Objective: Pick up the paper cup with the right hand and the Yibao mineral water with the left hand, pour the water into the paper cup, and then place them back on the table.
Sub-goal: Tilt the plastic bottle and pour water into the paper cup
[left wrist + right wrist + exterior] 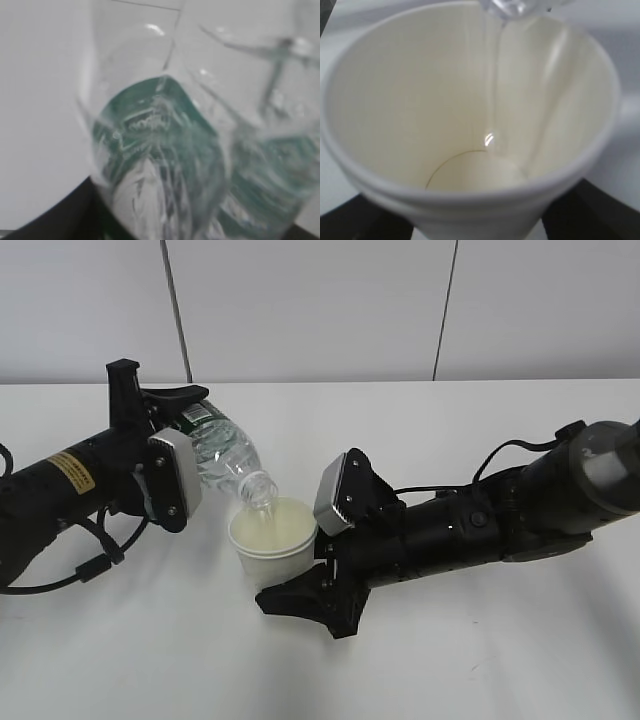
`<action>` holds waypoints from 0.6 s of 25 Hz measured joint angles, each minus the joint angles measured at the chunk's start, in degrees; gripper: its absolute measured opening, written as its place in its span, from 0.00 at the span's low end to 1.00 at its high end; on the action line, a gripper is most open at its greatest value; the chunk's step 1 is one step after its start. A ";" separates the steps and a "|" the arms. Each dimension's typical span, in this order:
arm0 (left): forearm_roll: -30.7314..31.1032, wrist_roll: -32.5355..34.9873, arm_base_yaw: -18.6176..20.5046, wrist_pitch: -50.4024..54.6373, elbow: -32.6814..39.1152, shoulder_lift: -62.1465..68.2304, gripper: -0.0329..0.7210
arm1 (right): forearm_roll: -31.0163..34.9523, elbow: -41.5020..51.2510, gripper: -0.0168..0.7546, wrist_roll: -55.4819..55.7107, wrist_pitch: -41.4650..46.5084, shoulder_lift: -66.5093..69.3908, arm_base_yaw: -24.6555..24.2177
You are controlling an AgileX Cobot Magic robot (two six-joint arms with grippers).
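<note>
Bare robot test bench in a lab-like room

Two black arms work over a plain white table (520, 660) that carries nothing homely or shop-like; behind the left gripper (165, 430) and the right gripper (325, 565) rises a wall of pale grey panels (310, 310) split by thin dark seams. A loose black cable (60, 575) trails beneath the left arm, and a yellow sticker (72, 472) marks its casing, the stuff of a robotics workspace.

We see a white paper cup (272, 540) with a cream inside, a clear bottle (228, 462) banded dark green with white marks, a white desk (480, 660), and black arms.
</note>
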 joint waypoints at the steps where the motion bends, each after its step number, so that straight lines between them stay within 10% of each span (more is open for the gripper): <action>1: 0.00 0.12 0.00 0.00 0.00 0.00 0.55 | -0.04 0.00 0.70 0.00 0.00 0.00 0.00; 15: 0.05 2.83 0.00 0.00 0.00 0.00 0.55 | -3.13 0.00 0.70 0.12 0.09 0.00 0.00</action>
